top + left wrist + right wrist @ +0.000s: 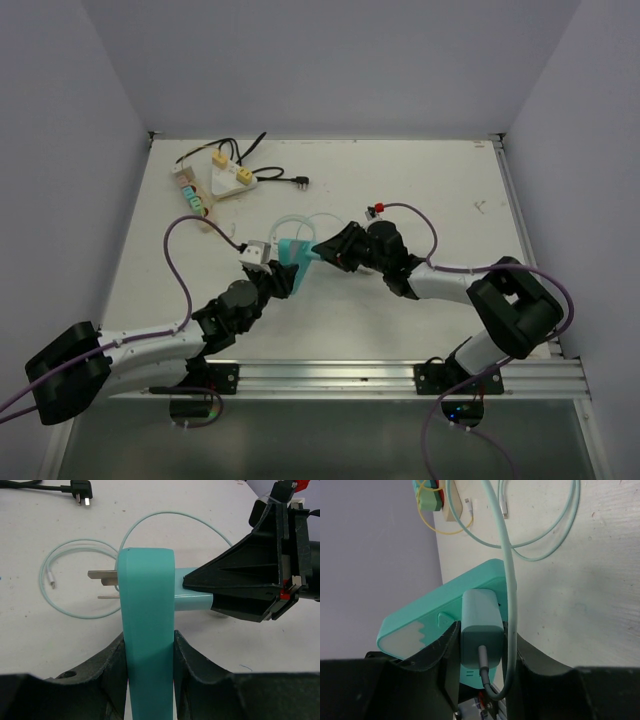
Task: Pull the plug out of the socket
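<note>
The socket point(147, 610) is clamped at its sides between the closed-in fingers of the left gripper point(149, 647), and the plug point(480, 622) seated in the socket's face is pinched by the right gripper point(481, 642). The plug is best drawn straight out along its pins while the socket is braced, so nothing is twisted. Bare table point(440, 180) is seen to the right of the socket for that pull, and the cable point(510, 620) trailing beside the socket should be kept slack.

I see bright, even, diffuse light on the white bench point(420, 190); shadows are faint and soft. Wrist views are sharp mid-frame, dark and slightly blurred along the bottom edge.
</note>
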Action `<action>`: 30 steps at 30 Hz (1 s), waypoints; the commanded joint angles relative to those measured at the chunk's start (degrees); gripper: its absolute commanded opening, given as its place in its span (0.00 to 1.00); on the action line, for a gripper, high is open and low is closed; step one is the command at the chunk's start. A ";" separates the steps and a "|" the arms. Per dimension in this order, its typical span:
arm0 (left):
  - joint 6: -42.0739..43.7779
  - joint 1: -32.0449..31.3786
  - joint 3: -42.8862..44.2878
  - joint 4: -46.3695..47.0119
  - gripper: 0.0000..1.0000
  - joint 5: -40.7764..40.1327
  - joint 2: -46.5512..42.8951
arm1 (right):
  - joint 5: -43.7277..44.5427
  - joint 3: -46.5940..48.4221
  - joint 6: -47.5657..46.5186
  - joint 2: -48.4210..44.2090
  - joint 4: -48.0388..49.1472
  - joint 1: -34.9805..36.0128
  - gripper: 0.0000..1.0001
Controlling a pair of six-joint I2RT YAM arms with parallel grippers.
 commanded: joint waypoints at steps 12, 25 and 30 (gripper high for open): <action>-4.14 -0.57 6.00 -16.68 1.00 -0.84 -6.14 | 1.42 1.54 -8.31 -4.94 -5.68 0.53 0.00; 1.84 2.07 30.33 -50.86 0.97 10.75 -4.05 | -9.73 11.29 -40.20 -5.21 -15.09 0.44 0.00; 0.00 3.12 34.04 -55.11 0.87 14.26 0.35 | -12.19 12.27 -48.92 -7.49 -16.50 0.44 0.00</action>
